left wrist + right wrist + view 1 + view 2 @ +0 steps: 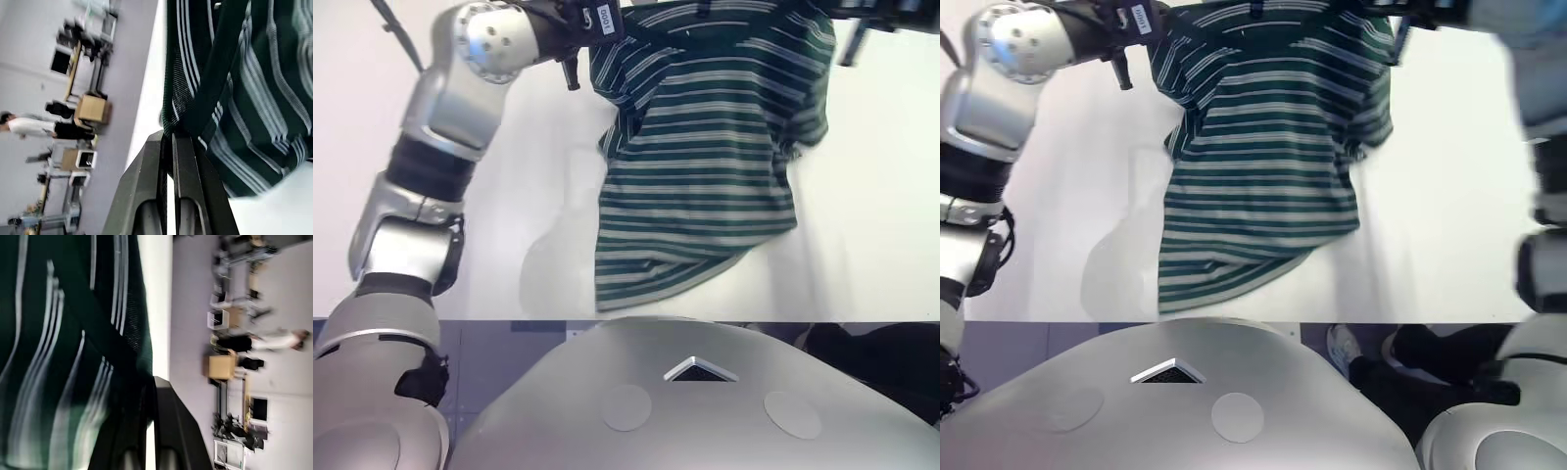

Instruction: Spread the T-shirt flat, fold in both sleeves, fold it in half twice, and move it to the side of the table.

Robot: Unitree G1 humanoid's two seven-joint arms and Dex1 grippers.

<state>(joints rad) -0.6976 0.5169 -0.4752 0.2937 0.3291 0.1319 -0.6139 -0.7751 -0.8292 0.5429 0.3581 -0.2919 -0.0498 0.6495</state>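
A dark green T-shirt (705, 166) with white stripes is lifted by its far end, and its lower hem lies rumpled on the white table (509, 196) near the front edge. My left gripper (579, 39) is at the shirt's far left corner, and the left wrist view shows it shut on a fold of the fabric (195, 98). At the far right corner my right gripper (1396, 24) is shut on the cloth (73, 333) too. The shirt hangs stretched between the two, with one sleeve (808, 132) bunched on the right.
Bare white tabletop lies to the left (538, 147) and right (871, 196) of the shirt. The table's front edge (460, 318) runs just below the hem.
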